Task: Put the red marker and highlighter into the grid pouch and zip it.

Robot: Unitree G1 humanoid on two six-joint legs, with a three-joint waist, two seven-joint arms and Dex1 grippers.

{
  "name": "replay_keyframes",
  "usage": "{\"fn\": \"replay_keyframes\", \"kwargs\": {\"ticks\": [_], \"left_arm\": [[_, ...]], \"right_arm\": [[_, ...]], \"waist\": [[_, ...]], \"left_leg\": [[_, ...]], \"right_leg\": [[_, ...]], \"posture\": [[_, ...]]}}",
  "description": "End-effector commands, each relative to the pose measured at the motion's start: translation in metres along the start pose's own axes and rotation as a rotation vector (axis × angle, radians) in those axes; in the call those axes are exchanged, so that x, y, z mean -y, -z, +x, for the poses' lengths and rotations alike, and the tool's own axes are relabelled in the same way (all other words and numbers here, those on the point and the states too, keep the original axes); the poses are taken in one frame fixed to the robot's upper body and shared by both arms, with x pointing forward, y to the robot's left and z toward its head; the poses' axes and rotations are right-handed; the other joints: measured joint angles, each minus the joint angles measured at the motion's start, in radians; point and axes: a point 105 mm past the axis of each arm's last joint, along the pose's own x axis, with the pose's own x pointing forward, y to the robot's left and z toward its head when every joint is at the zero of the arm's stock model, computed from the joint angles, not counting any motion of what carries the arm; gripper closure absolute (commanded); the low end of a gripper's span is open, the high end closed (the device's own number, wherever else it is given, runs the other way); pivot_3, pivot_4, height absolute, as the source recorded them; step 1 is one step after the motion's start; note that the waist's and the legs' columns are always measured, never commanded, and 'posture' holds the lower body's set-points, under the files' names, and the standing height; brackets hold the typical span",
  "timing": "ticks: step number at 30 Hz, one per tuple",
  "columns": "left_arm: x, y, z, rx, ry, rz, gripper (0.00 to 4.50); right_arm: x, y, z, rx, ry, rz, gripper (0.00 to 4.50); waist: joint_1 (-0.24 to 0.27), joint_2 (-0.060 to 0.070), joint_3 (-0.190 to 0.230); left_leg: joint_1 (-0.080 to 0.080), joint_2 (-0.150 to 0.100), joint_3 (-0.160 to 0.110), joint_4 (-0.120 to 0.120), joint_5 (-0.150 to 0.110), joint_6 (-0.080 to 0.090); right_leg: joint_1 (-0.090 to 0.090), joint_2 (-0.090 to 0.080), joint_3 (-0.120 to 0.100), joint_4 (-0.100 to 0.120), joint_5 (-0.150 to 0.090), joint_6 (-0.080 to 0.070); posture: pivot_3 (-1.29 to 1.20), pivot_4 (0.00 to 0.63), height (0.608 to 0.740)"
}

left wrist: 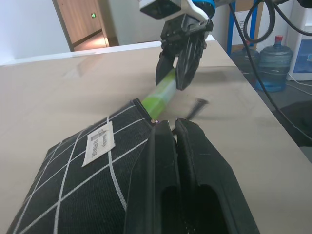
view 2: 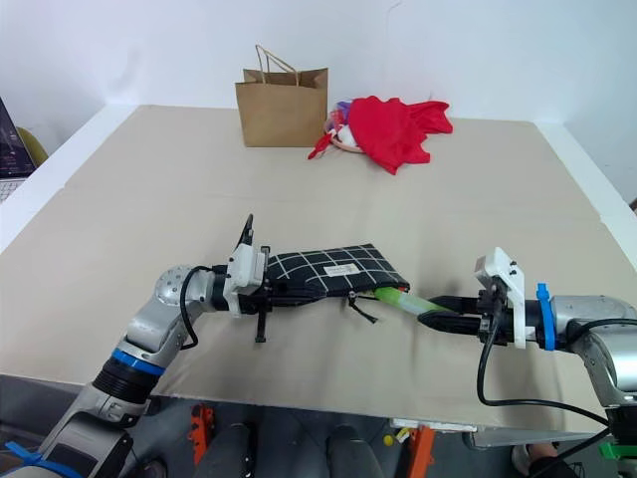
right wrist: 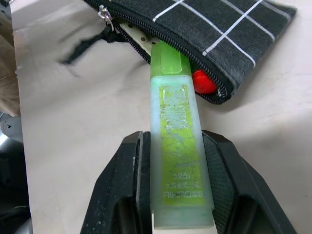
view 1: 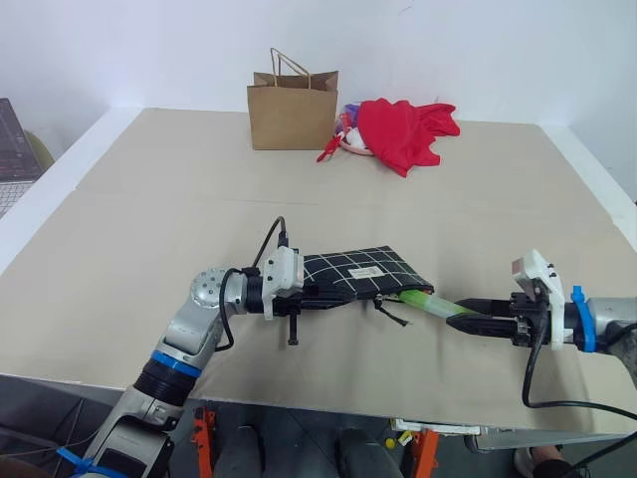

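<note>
Right gripper [view 1: 466, 321] jaws are clamped on the stubby light-green highlighter [right wrist: 176, 146], its cap entering the open zipper mouth ahead. Left gripper [left wrist: 173, 134] jaws are pinched shut on the black white-gridded fabric pouch [view 1: 360, 271], evidently to steady it; a red marker end [right wrist: 204, 82] is seen inside.

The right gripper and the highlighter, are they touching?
Touching. The right wrist view shows the right gripper with a finger pressed against each side of the highlighter.
</note>
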Motion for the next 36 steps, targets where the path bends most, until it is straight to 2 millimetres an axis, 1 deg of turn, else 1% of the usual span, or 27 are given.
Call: {"fn": "replay_keyframes", "kwargs": {"ticks": [1, 4, 9, 15, 17, 18, 19, 20, 21, 23, 24, 28, 31, 34, 36], "left_arm": [[0.001, -0.015, 0.002, 0.040, 0.026, 0.052, 4.50], [0.002, -0.014, 0.004, 0.039, 0.035, 0.053, 4.50], [0.003, -0.014, 0.007, 0.045, 0.044, 0.053, 4.50], [0.003, -0.014, 0.007, 0.046, 0.044, 0.053, 4.50], [0.003, -0.014, 0.008, 0.046, 0.044, 0.054, 4.50], [0.003, -0.014, 0.008, 0.043, 0.040, 0.055, 4.50], [0.003, -0.013, 0.007, 0.041, 0.037, 0.055, 4.50], [0.002, -0.013, 0.007, 0.039, 0.035, 0.054, 4.50], [0.002, -0.013, 0.007, 0.038, 0.032, 0.053, 4.50], [0.001, -0.012, 0.006, 0.037, 0.025, 0.049, 4.50], [-0.001, -0.013, 0.005, 0.038, 0.016, 0.044, 4.50], [-0.007, -0.014, 0.001, 0.037, -0.001, 0.038, 4.50], [-0.008, -0.015, -0.002, 0.032, -0.002, 0.037, 4.50], [-0.010, -0.016, -0.005, 0.031, -0.002, 0.028, 4.50], [-0.011, -0.016, -0.007, 0.028, 0.002, 0.021, 4.50]], "right_arm": [[-0.009, -0.021, 0.003, 0.040, -0.026, -0.072, 3.40], [-0.014, -0.029, 0.013, 0.056, -0.055, -0.087, 3.40], [-0.017, -0.035, 0.028, 0.060, -0.084, -0.103, 3.40], [-0.017, -0.036, 0.030, 0.060, -0.086, -0.101, 3.40], [-0.020, -0.038, 0.035, 0.058, -0.102, -0.104, 3.40], [-0.026, -0.042, 0.041, 0.061, -0.135, -0.102, 2.90], [-0.031, -0.046, 0.044, 0.061, -0.162, -0.102, 2.28], [-0.035, -0.050, 0.046, 0.067, -0.177, -0.110, 1.96], [-0.037, -0.053, 0.047, 0.071, -0.183, -0.122, 1.50], [-0.042, -0.052, 0.042, 0.055, -0.200, -0.155, 0.42], [-0.045, -0.050, 0.038, 0.049, -0.204, -0.164, 0.03], [-0.061, -0.040, 0.023, 0.044, -0.249, -0.161, 0.03], [-0.068, -0.037, 0.015, 0.066, -0.266, -0.202, 0.03], [-0.076, -0.035, 0.009, 0.079, -0.288, -0.308, 0.03], [-0.076, -0.038, 0.008, 0.110, -0.274, -0.400, 0.03]], "waist": [[0.000, 0.000, 0.000], [-0.002, 0.000, 0.000], [-0.001, 0.000, 0.000], [0.000, 0.000, 0.000], [0.000, 0.000, 0.000], [-0.002, 0.000, 0.000], [-0.004, 0.000, 0.000], [-0.007, 0.000, 0.000], [-0.008, 0.000, 0.000], [-0.009, 0.000, 0.000], [-0.008, 0.000, 0.000], [0.007, 0.000, 0.000], [0.010, 0.000, 0.000], [0.010, 0.000, 0.000], [0.007, -0.001, 0.000]], "left_leg": [[0.000, 0.000, 0.000, 0.000, 0.000, 0.000], [0.000, 0.000, 0.000, 0.000, 0.000, 0.000], [0.000, 0.000, 0.000, 0.000, 0.000, 0.000], [0.000, 0.000, 0.000, 0.000, 0.000, 0.000], [0.000, 0.000, 0.000, 0.000, 0.000, 0.000], [0.000, 0.000, 0.000, 0.000, 0.000, 0.000], [0.000, 0.000, 0.000, 0.000, 0.000, 0.000], [0.000, 0.000, 0.000, 0.000, 0.000, 0.000], [0.000, 0.000, 0.000, 0.000, 0.000, 0.000], [0.000, 0.000, -0.001, 0.000, 0.000, 0.000], [0.000, 0.000, -0.001, 0.000, 0.000, 0.000], [-0.002, -0.001, -0.001, 0.000, 0.000, 0.000], [-0.001, -0.001, -0.001, 0.000, -0.001, 0.001], [0.000, -0.001, -0.001, 0.000, -0.001, 0.000], [0.000, -0.001, -0.001, 0.000, -0.001, 0.000]], "right_leg": [[0.000, 0.000, 0.000, 0.000, 0.000, 0.000], [0.000, 0.000, 0.000, 0.000, 0.000, 0.000], [0.000, 0.000, 0.000, 0.000, 0.000, 0.000], [0.000, 0.000, 0.000, 0.000, 0.000, 0.000], [0.000, 0.000, 0.000, 0.000, 0.000, 0.000], [0.000, 0.000, 0.000, 0.000, 0.000, 0.000], [0.000, 0.000, 0.000, 0.000, 0.000, 0.000], [0.000, 0.000, 0.000, 0.000, 0.000, 0.000], [0.000, 0.000, 0.000, 0.000, 0.000, 0.000], [0.000, 0.000, -0.001, 0.000, 0.000, 0.000], [0.000, 0.000, -0.001, 0.000, 0.000, 0.000], [0.000, -0.001, -0.001, 0.000, -0.002, 0.001], [0.000, -0.001, -0.001, 0.000, -0.002, 0.000], [0.000, -0.001, -0.001, 0.000, -0.002, 0.000], [0.000, -0.001, -0.001, 0.000, -0.002, 0.000]], "posture": [[0.00, 0.150, 0.740], [0.00, 0.150, 0.740], [0.00, 0.150, 0.740], [0.00, 0.150, 0.740], [0.00, 0.150, 0.740], [0.00, 0.150, 0.740], [0.00, 0.150, 0.740], [0.00, 0.150, 0.740], [0.00, 0.150, 0.740], [0.00, 0.150, 0.740], [0.00, 0.150, 0.740], [0.00, 0.150, 0.740], [0.00, 0.150, 0.740], [0.00, 0.150, 0.740], [0.00, 0.150, 0.740]]}}
